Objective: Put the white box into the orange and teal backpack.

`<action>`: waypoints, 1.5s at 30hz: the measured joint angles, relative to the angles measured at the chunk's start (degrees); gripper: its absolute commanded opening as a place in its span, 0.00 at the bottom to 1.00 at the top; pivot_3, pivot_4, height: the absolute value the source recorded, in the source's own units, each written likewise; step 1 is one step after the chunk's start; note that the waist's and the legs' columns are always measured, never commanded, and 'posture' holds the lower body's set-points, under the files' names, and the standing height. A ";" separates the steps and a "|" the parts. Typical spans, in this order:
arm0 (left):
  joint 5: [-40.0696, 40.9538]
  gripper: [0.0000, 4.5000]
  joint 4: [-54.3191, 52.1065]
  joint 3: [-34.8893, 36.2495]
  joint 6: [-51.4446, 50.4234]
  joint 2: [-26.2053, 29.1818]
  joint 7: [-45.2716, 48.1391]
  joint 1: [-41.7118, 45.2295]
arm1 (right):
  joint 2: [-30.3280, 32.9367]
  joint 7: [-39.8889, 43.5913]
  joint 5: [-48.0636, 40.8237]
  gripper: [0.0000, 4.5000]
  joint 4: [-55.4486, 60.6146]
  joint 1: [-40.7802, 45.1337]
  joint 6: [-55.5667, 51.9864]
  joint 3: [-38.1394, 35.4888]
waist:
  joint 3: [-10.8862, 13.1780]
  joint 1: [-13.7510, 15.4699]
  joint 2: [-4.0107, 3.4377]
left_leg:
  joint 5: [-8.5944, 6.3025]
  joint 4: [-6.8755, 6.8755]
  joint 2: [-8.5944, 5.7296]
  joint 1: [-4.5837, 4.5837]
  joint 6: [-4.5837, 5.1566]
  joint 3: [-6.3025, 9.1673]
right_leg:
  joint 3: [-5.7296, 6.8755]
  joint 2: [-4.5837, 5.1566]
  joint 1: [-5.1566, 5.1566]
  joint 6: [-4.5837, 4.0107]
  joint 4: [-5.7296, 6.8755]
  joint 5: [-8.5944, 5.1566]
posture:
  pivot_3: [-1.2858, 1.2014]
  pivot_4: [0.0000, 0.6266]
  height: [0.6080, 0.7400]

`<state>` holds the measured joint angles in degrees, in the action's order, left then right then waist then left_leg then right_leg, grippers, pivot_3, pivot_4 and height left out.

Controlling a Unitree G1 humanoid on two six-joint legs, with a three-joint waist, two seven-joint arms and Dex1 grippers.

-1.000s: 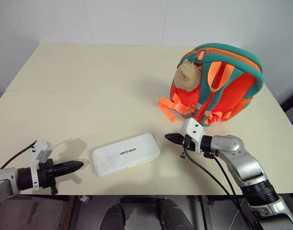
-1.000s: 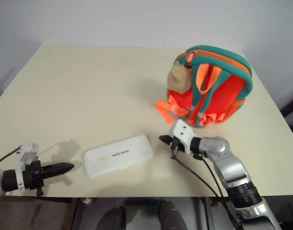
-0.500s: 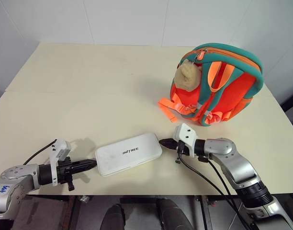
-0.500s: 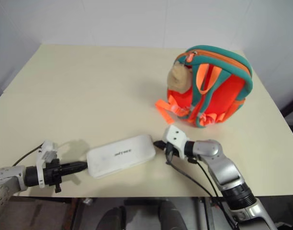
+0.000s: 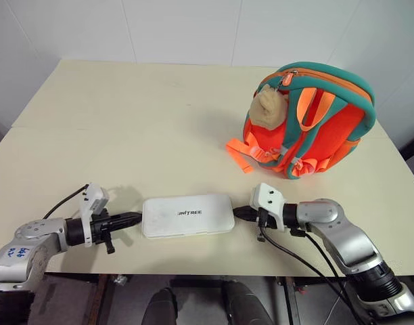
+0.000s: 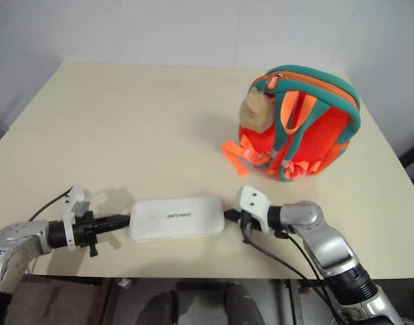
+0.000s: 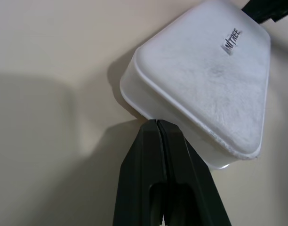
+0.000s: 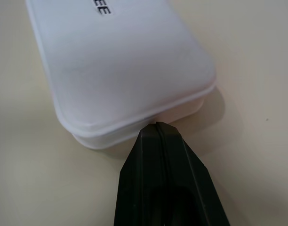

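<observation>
Even, bright overhead light, no glare. Table [image 5: 126, 135] evenly lit; soft shadows only: under the left gripper [image 5: 136, 218] at 11 o'clock of it, and a faint one by the backpack [image 5: 308, 122] at 9 o'clock. Head views sharp, slight bowing at edges. Wrist views: box [image 7: 205, 80] sharp, fingers [image 7: 148, 188] soft and dark.

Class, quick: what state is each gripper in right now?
Left gripper: shut, tip against one short end of the white box.
Right gripper: shut, tip against its other end.
</observation>
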<state>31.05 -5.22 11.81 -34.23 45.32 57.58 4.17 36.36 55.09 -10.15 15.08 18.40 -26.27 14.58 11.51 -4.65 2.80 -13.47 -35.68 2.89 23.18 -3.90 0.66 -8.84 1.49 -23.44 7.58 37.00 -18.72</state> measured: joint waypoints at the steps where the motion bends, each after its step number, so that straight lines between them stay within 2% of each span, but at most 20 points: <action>1: -0.25 0.01 0.94 -0.43 0.23 -0.28 0.02 0.96 | 0.22 0.13 0.00 0.00 0.31 -0.21 -0.15 -0.03 | 0.00 0.00 0.00 | 0.00 0.00 0.00 0.00 0.00 0.00 | 0.00 0.00 0.00 0.01 0.00 0.00 | 0.52 0.24 1.00; 15: -2.45 0.01 5.93 -3.17 1.85 -0.63 2.13 6.38 | 0.36 -0.41 0.07 0.00 1.28 -1.07 -1.18 -1.02 | 0.00 -0.06 0.00 | 0.00 -0.02 0.00 0.01 0.00 0.01 | 0.00 0.00 0.00 0.34 -0.01 0.18 | 0.52 0.24 1.00; 22: -3.23 0.01 6.02 -4.29 0.94 1.68 3.63 5.56 | 1.41 -0.66 0.04 0.00 0.88 -1.06 0.28 -1.83 | 0.00 -0.09 0.00 | 0.00 0.03 0.00 0.03 0.00 0.01 | 0.01 -0.01 -0.01 0.33 -0.05 0.18 | 0.52 0.24 1.00; 30: -4.80 0.01 9.46 -3.85 1.57 5.29 4.39 6.99 | 5.42 -0.75 0.82 0.00 -2.15 -1.12 1.64 -4.45 | 0.00 -0.16 0.00 | 0.00 0.04 0.00 0.02 0.00 0.01 | 0.01 -0.01 -0.03 0.24 -0.04 0.13 | 0.52 0.24 1.00; 33: -4.40 0.13 10.53 -3.74 -2.52 6.96 4.05 8.81 | 7.53 -0.52 1.17 0.14 -3.01 -1.23 2.35 -6.02 | 0.00 -0.11 0.00 | 0.00 0.03 0.00 0.03 0.00 0.01 | 0.01 -0.01 -0.03 0.25 -0.04 0.13 | 0.52 0.24 1.00; 34: -3.94 0.23 10.86 -3.05 -4.98 7.38 3.77 9.67 | 8.89 0.09 1.07 0.23 -3.07 -1.29 2.34 -6.52 | 0.01 -0.11 0.00 | 0.00 0.03 -0.01 0.03 0.00 0.00 | 0.00 -0.01 -0.03 0.26 -0.04 0.13 | 0.52 0.24 1.00; 36: -2.84 0.32 11.45 -1.57 -7.29 7.44 3.46 10.47 | 9.67 0.67 0.72 0.34 -3.04 -1.53 2.33 -7.53 | 0.01 -0.10 0.00 | 0.00 0.04 0.00 0.03 0.00 0.01 | 0.02 -0.01 -0.03 0.29 -0.04 0.15 | 0.52 0.24 1.00; 42: 0.57 0.73 12.34 2.53 -12.22 7.28 1.96 14.01 | 9.69 0.87 0.34 0.81 -3.03 -1.58 2.62 -8.41 | 0.01 -0.18 0.00 | 0.00 0.05 0.00 0.03 0.00 0.01 | 0.01 -0.02 -0.04 0.33 -0.04 0.17 | 0.52 0.24 1.00; 45: 2.72 0.94 12.43 3.64 -14.55 7.27 2.04 14.74 | 8.37 0.22 0.36 1.00 -3.02 -1.58 3.45 -8.41 | 0.01 -0.15 0.00 | 0.00 0.06 0.00 0.03 0.00 0.01 | 0.02 -0.02 -0.04 0.33 -0.04 0.16 | 0.52 0.24 1.00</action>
<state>33.77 7.21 15.46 -48.78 52.59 59.62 18.92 44.73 55.30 -9.79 12.06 16.82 -22.82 6.17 11.52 -4.79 2.80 -13.47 -35.63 2.89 23.21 -3.90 0.67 -8.83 1.47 -23.48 7.92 36.96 -18.55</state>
